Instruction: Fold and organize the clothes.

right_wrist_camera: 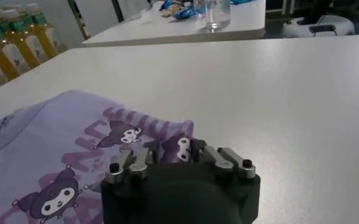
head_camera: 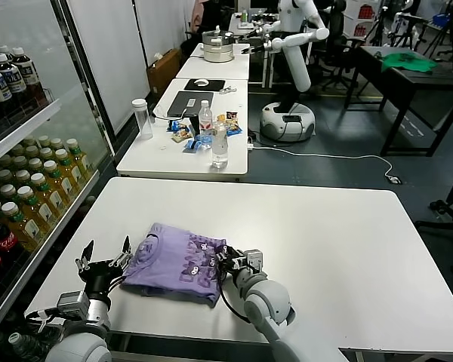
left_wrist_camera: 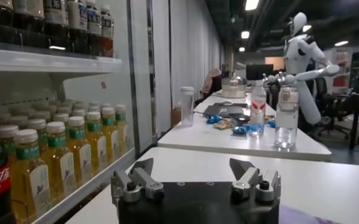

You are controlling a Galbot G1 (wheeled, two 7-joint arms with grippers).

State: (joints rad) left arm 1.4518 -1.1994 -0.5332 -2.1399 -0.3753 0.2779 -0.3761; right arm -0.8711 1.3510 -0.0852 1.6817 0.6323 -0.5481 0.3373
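— Where's the shirt (head_camera: 178, 260)?

— Folded on the white worktop (head_camera: 325, 234), near the front edge, printed side up, between my 2 pincers.

— Your left pincer (head_camera: 103, 259)?

— Spread wide, fingers apart, just beside the shirt's left edge, gripping nothing.

— And the right pincer (head_camera: 228, 259)?

— Low at the shirt's right edge, fingers partly open and closing over the purple cloth. Whether they actually pinch the fabric, I cannot tell.
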